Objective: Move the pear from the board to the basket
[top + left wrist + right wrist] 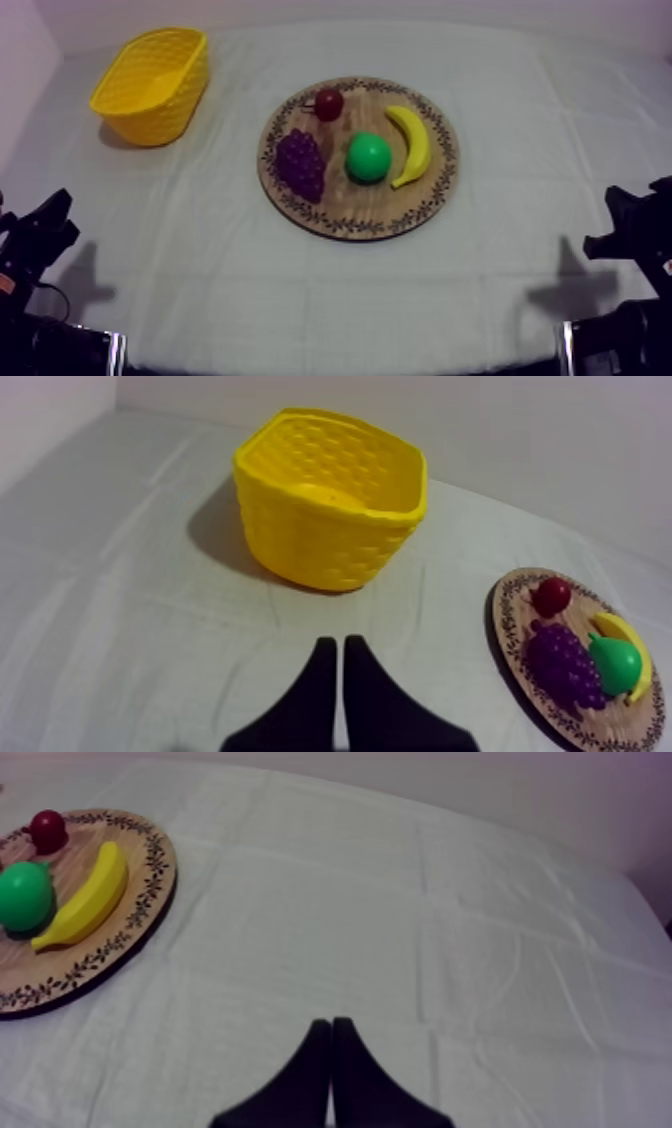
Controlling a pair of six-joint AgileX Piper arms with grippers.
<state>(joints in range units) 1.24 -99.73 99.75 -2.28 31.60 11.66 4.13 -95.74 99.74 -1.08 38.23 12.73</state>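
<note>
Pear [368, 157], green, sits mid-frame on the wooden board [345, 207] between grapes [300, 165] and banana [413, 145], slightly nearer the right gripper [330, 1024]. The yellow basket [150, 85] stands upper left, on the side of the left gripper [335, 644]. Both grippers hover above the table at the left and right edges, each pinched closed and holding nothing.

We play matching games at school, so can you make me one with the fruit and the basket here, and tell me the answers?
1 pear
2 banana
3 bunch of grapes
4 yellow basket

a purple
b on the cloth, off the wooden board
c green
d on the board, farthest from the basket

Pairs: 1-c, 2-d, 3-a, 4-b
</note>
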